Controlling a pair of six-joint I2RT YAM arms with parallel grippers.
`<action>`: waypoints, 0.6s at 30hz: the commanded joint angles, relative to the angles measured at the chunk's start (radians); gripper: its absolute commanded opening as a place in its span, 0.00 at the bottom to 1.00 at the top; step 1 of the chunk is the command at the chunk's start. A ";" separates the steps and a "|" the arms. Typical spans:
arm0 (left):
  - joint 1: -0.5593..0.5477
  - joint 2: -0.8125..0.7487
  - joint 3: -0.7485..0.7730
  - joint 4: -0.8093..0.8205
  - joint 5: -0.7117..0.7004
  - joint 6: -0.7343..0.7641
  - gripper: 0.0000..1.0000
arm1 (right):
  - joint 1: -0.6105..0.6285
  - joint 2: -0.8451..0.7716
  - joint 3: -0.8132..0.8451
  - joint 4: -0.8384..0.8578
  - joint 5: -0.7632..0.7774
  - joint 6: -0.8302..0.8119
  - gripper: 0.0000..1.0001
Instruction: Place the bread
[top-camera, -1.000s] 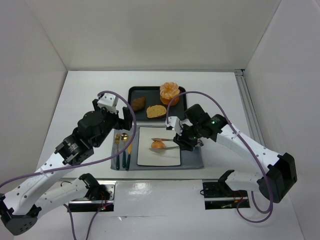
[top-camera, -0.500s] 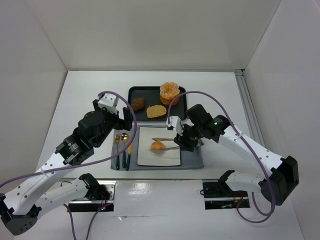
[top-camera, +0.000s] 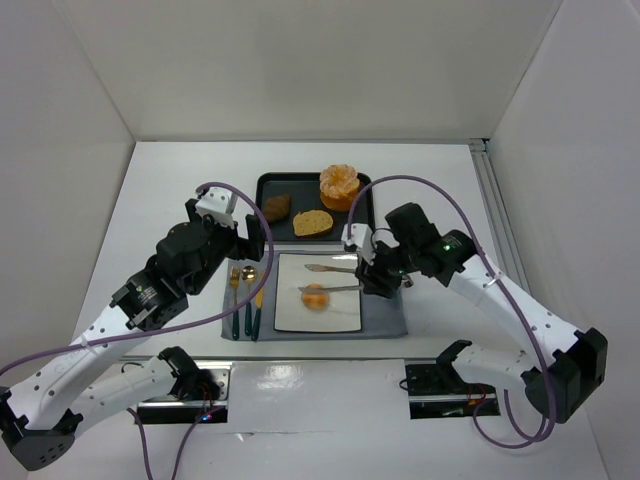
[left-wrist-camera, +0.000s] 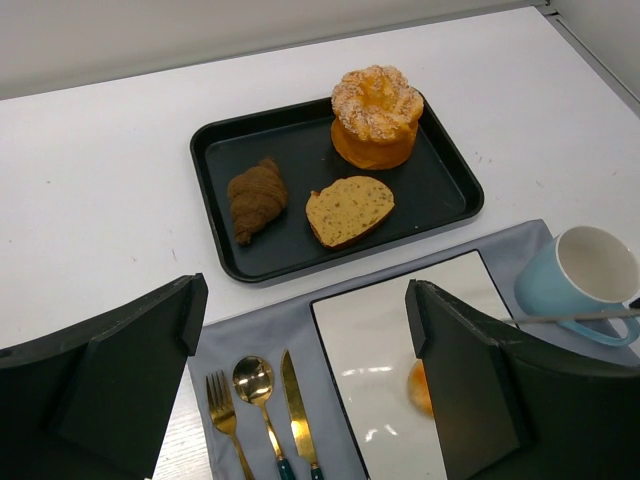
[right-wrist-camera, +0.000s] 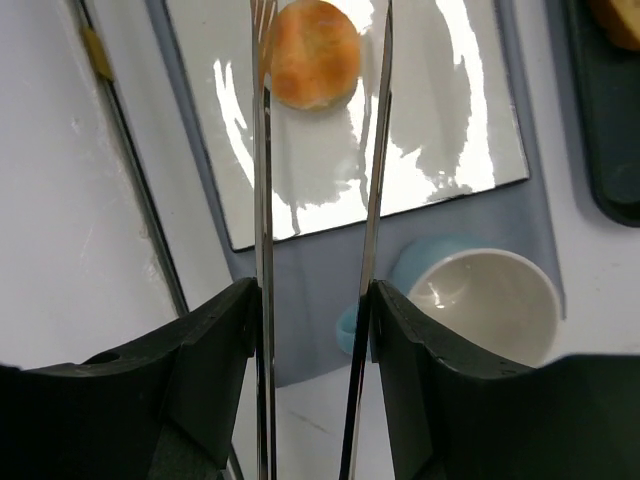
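- The bread (top-camera: 315, 297) lay on the white plate (top-camera: 340, 318), near its middle, resting free.
- The right end effector (top-camera: 372, 275) was clenched on the tongs (top-camera: 330, 268). Their arms stood spread, one on either side of the bread in the wrist view (whether a tip touched it, I could not tell).
- The left end effector (left-wrist-camera: 305, 300) gaped empty above the mat (left-wrist-camera: 250, 335), near the tray (left-wrist-camera: 215, 215).
- Judging from this, the placing looked done. What was left seemed to be lifting the tongs clear of the plate.
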 joint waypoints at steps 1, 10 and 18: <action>0.005 -0.004 -0.001 0.046 -0.014 0.017 1.00 | -0.064 -0.064 0.070 0.062 -0.023 -0.008 0.57; 0.005 -0.004 -0.001 0.046 -0.014 0.017 1.00 | -0.293 -0.093 0.081 0.272 0.004 0.050 0.56; 0.005 -0.024 -0.001 0.055 0.032 0.017 1.00 | -0.641 -0.057 -0.042 0.524 0.077 0.231 0.56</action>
